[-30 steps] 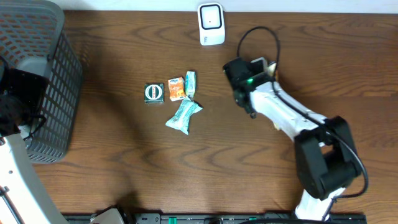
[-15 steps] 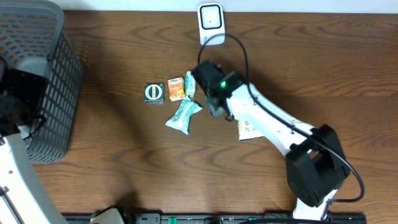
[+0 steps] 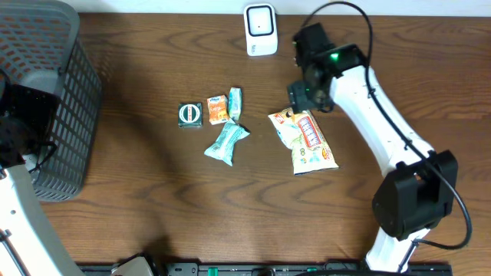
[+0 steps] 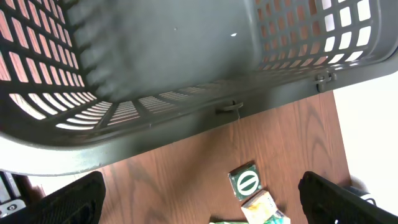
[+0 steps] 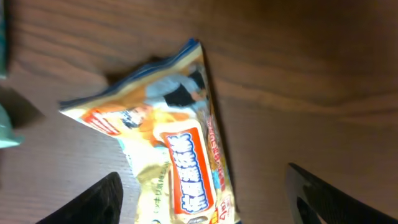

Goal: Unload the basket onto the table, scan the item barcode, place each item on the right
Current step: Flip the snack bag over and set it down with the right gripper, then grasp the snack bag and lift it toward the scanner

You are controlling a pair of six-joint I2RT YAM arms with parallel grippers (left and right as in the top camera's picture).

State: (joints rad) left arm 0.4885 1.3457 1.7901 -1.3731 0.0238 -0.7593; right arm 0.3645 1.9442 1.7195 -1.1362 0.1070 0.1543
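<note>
Now the snack packet [image 3: 304, 140] lies released on the tabletop [image 3: 153, 207], right of the small sachets [image 3: 227, 123]; the right gripper [image 3: 301, 93], jaws apart and empty, has swung back just above it. The left gripper [image 4: 205, 199] hangs open, unmoved.

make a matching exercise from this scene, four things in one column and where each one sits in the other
Things
1. grey plastic mesh basket
2. white boxy scanner
3. yellow snack bag with red label
4. dark green square packet with white ring

Places
A. just left of the small orange packet
B. middle of the far edge of the table
C. left end of the table
D. lying flat, farthest right of the packets

Pairs: 1-C, 2-B, 3-D, 4-A
</note>
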